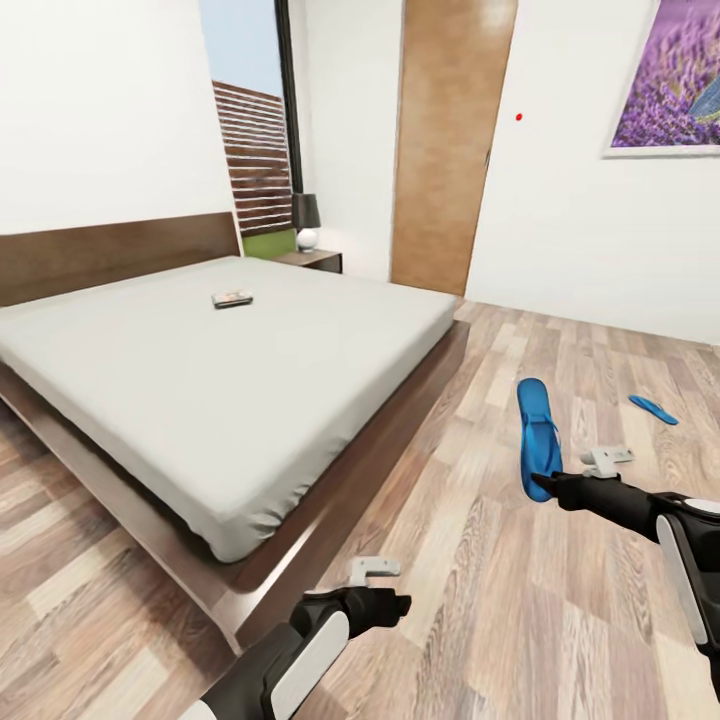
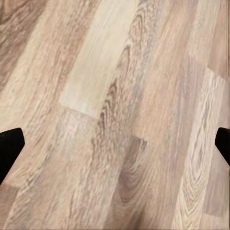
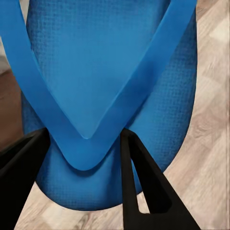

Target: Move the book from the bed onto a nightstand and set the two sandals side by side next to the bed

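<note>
**Right gripper holds one blue sandal above the floor, to the right of the bed**

The right gripper is closed on a blue sandal. In the head view the sandal stands up from the fingers with its heel end pointing away from the robot, and it is lifted above the wooden floor. In the right wrist view the two black fingers sit on both sides of the point where the V-shaped strap meets the sole of this sandal.

The second sandal lies flat on the floor, farther away and to the right, well apart from the held one and from the bed.

The left gripper hangs low near the close right corner of the bed frame. Its fingertips are wide apart in the left wrist view, with only the floor boards between them, so it is open and holds nothing.

The book lies on the mattress, in the far part of the bed toward the headboard. The nightstand stands at the far right corner of the bed, beside the headboard, with a small lamp on top of it.
</note>
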You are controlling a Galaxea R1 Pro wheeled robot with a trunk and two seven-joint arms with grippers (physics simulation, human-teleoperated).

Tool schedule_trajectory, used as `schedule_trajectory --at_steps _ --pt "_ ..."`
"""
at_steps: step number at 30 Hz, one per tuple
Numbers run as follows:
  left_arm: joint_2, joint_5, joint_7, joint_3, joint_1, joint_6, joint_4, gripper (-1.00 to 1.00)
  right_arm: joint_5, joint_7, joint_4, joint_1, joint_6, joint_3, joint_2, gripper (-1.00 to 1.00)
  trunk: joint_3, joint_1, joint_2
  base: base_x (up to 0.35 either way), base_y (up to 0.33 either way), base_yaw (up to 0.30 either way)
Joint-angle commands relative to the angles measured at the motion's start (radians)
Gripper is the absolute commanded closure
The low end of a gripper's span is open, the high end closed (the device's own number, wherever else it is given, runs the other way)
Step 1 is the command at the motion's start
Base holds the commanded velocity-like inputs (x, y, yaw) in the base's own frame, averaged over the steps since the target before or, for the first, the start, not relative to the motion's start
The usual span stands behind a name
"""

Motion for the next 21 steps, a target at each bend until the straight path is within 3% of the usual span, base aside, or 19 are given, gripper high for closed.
schedule_trajectory --at_steps 1,8,14,21 --pt "0.000 0.011 0.010 -0.002 -0.001 0.001 -0.001 -1.00 0.000 0.009 0.000 -0.001 0.006 -0.001 0.000 1.00 -0.001 0.000 0.000 0.306 -0.201 -0.261" --pt "0.001 0.011 0.010 -0.001 -0.001 0.001 -0.001 -1.00 0.000 0.009 0.000 -0.001 0.006 0.002 0.002 1.00 -0.001 0.000 0.000 0.236 -0.167 -0.261" --pt "0.001 0.011 0.010 -0.001 -0.001 0.000 -0.001 -1.00 0.000 0.009 0.000 0.000 0.009 0.005 0.004 1.00 -0.001 0.000 0.000 0.047 -0.072 -0.261" --pt "0.000 0.011 0.010 -0.001 -0.001 0.001 -0.001 -1.00 0.000 0.009 0.000 0.002 0.010 0.006 0.003 1.00 -0.001 0.000 0.000 0.009 -0.256 -0.251"
